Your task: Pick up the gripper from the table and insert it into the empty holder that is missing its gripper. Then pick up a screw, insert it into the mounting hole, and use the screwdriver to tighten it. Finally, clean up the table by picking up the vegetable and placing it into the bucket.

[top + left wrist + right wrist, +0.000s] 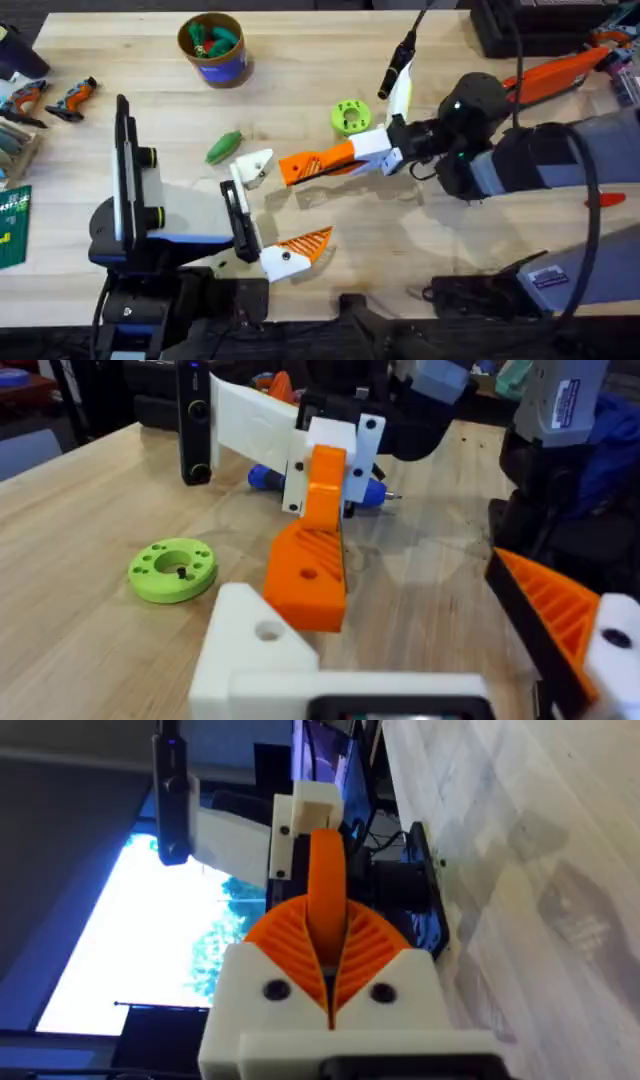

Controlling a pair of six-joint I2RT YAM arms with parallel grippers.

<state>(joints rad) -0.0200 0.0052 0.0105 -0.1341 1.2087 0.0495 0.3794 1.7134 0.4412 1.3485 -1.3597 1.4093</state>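
The left claw (268, 215) stands spread on the desk (330, 50), its bare holder (252, 166) beside the vegetable (223, 146). The right claw (345, 160) pinches the orange gripper (318, 163), near the holder. The bucket (213, 48) sits behind.

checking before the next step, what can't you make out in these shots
- Screwdriver: left wrist view, its middle is hidden behind the right gripper and the orange fingertip it holds.
- Bucket: overhead view, the contents are too small to identify.
- Green disc: left wrist view, the dark speck in its centre is too small to tell if it is a screw.
- White finger mount: cut off by the bottom edge.
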